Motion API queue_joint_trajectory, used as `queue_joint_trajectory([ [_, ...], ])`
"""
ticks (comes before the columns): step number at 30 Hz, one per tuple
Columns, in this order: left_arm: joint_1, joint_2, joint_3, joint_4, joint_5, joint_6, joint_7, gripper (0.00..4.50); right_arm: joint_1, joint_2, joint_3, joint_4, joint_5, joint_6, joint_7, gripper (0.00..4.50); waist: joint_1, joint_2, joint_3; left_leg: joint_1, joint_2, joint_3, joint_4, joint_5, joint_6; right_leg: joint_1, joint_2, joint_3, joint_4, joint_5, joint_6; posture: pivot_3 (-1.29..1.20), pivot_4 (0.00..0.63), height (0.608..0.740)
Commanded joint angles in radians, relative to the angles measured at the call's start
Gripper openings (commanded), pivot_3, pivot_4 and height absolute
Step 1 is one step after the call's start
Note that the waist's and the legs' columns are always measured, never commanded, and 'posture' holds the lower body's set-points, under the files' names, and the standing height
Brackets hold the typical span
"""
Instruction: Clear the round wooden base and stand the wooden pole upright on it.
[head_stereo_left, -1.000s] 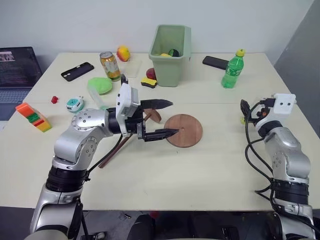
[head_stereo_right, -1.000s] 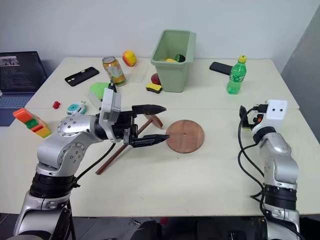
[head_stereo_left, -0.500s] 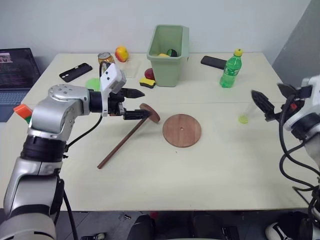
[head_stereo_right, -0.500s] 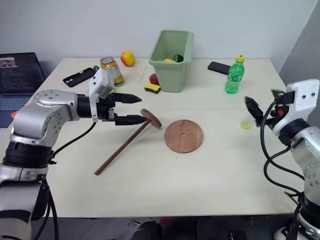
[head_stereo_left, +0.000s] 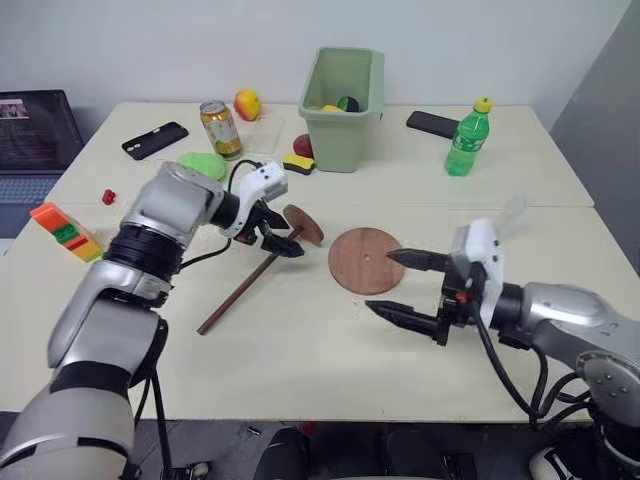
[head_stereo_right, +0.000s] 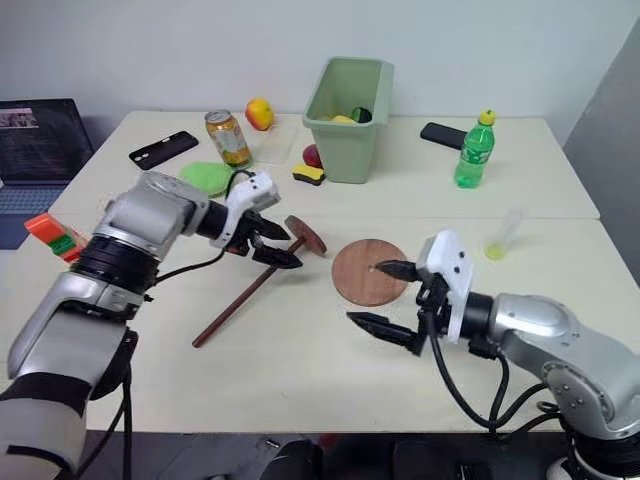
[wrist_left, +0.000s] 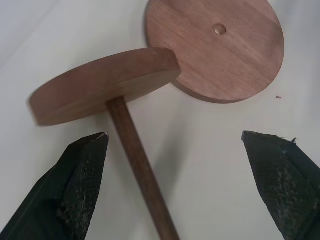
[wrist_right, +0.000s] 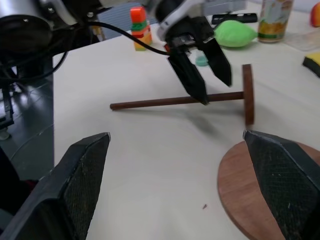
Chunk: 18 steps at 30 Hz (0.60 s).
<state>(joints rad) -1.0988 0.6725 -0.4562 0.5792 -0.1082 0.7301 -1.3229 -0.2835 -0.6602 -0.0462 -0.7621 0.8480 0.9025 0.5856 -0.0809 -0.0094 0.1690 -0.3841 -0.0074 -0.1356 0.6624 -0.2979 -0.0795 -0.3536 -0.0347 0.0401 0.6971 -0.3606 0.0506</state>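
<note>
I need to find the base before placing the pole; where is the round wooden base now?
In the left eye view, the round wooden base lies flat mid-table, just right of the wooden pole and its disc end, beside the open right gripper.

I get bright, even light from overhead, and the pale bench (head_stereo_left: 300, 350) shows no glare. Shadows are soft: a faint one lies under the wooden pole (head_stereo_left: 245, 288), just beside its shaft. Both head views are sharp across the bench. In my left wrist view the pole's disc and the round wooden base (wrist_left: 220, 45) are crisp, while the dark fingers (wrist_left: 82, 185) nearest the lens look grainy.
</note>
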Motion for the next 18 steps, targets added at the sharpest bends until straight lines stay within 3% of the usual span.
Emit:
queue_joint_trajectory([
  [1,-0.013,-0.003,0.007,0.029,0.044,-0.038,-0.008,4.5,-0.004,0.002,-0.006,-0.032,0.004,-0.031,-0.011,4.48,-0.002,0.0,0.0,0.0,0.0,0.0,0.0,0.0,0.0,0.0,0.0,0.0,0.0,0.0,0.0,0.0,0.15,0.74],
  [5,-0.006,-0.018,-0.004,0.076,0.089,-0.091,0.003,4.5,0.008,0.001,-0.006,-0.047,0.008,-0.029,-0.027,4.48,-0.002,0.0,0.0,0.0,0.0,0.0,0.0,0.0,0.0,0.0,0.0,0.0,0.0,0.0,0.0,0.0,0.15,0.74],
  [18,0.02,-0.019,0.012,0.057,0.124,-0.097,-0.045,2.11,0.001,-0.002,-0.003,-0.053,0.022,-0.028,-0.051,4.5,-0.001,0.0,0.0,0.0,0.0,0.0,0.0,0.0,0.0,0.0,0.0,0.0,0.0,0.0,0.0,0.0,0.15,0.74],
])
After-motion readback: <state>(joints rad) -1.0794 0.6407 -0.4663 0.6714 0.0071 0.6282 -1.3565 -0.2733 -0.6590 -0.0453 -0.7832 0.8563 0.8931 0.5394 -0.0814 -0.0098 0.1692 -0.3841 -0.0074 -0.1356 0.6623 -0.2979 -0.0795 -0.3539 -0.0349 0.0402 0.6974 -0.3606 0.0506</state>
